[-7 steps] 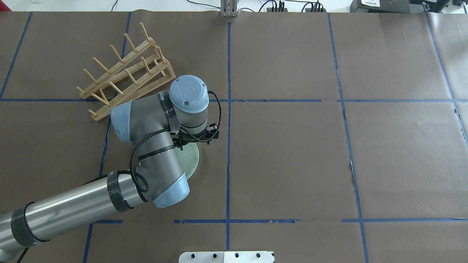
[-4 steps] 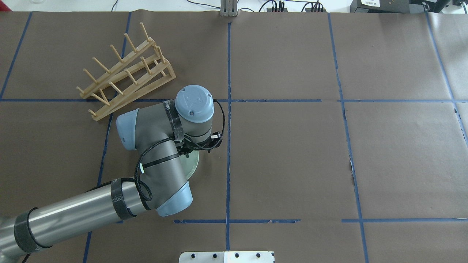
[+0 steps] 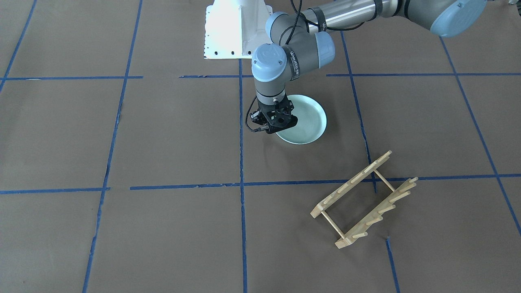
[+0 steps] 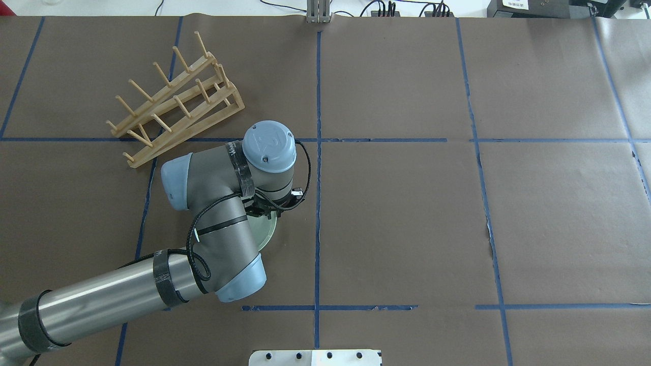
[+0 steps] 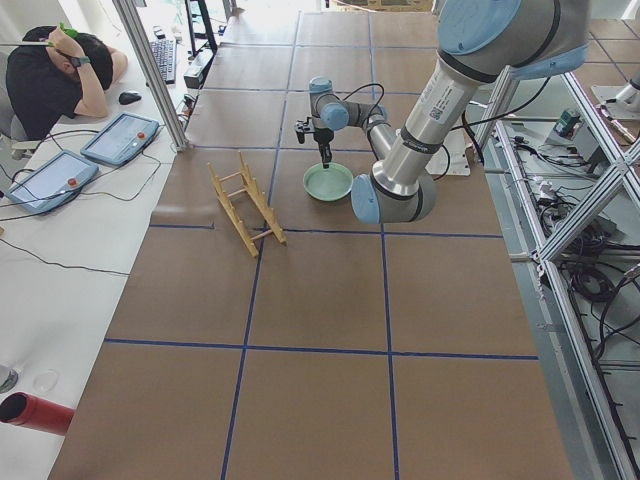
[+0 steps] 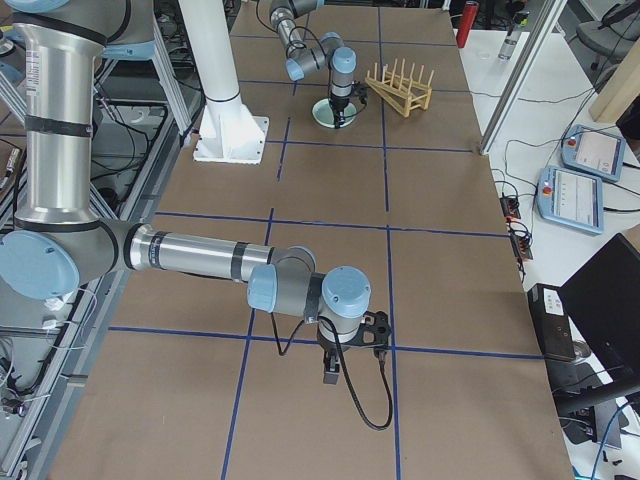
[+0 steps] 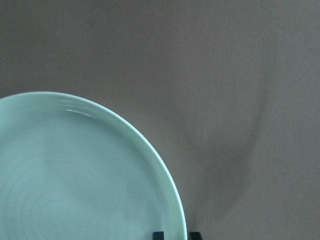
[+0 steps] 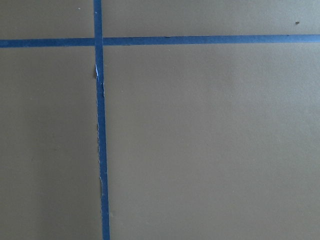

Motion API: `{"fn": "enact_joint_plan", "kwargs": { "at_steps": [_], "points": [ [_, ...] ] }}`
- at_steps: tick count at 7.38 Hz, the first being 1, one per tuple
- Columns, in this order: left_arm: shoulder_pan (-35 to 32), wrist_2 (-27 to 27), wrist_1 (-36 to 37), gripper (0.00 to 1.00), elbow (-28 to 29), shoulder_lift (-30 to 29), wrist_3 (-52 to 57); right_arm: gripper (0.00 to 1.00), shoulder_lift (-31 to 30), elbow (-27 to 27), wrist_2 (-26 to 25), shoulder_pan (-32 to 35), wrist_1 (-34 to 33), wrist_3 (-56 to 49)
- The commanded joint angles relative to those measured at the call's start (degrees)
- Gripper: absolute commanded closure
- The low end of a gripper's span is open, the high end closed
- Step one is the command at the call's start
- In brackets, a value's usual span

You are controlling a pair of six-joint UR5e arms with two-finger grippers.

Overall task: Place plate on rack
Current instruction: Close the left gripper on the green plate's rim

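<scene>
The pale mint-green plate (image 3: 307,122) lies flat on the brown paper near the table's middle; it also shows in the overhead view (image 4: 267,231) and fills the lower left of the left wrist view (image 7: 75,175). My left gripper (image 3: 274,122) points straight down at the plate's rim. In the left wrist view its two fingertips (image 7: 159,235) straddle the rim with a narrow gap, closing on it. The light-wood rack (image 3: 364,199) stands empty on the far left of the overhead view (image 4: 173,101). My right gripper (image 6: 332,378) hovers over bare paper far from both; I cannot tell its state.
The white robot base plate (image 3: 236,28) sits at the table's near edge. Blue tape lines (image 8: 100,125) cross the paper. A person (image 5: 50,75) sits at a side desk with tablets (image 5: 120,138). A red cylinder (image 5: 40,412) lies off the table's corner.
The left wrist moved right and toward the robot over the plate's rim, then nearly stopped. The plate and rack have not moved.
</scene>
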Motion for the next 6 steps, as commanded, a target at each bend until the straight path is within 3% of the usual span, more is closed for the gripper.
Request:
{"fn": "enact_joint_plan", "kwargs": {
  "at_steps": [1, 2, 4, 6],
  "points": [
    [-0.06, 0.00, 0.00, 0.86, 0.00, 0.17, 0.00, 0.00, 0.00, 0.00, 0.00, 0.02, 0.00, 0.00],
    [-0.06, -0.17, -0.09, 1.00, 0.00, 0.43, 0.00, 0.00, 0.00, 0.00, 0.00, -0.06, 0.00, 0.00],
    [-0.23, -0.35, -0.44, 1.00, -2.09, 0.35, -0.09, 0.00, 0.00, 0.00, 0.00, -0.07, 0.00, 0.00],
    [-3.55, -0.87, -0.53, 1.00, -15.30, 0.26, 0.00, 0.00, 0.00, -0.09, 0.00, 0.02, 0.00, 0.00]
  ]
}}
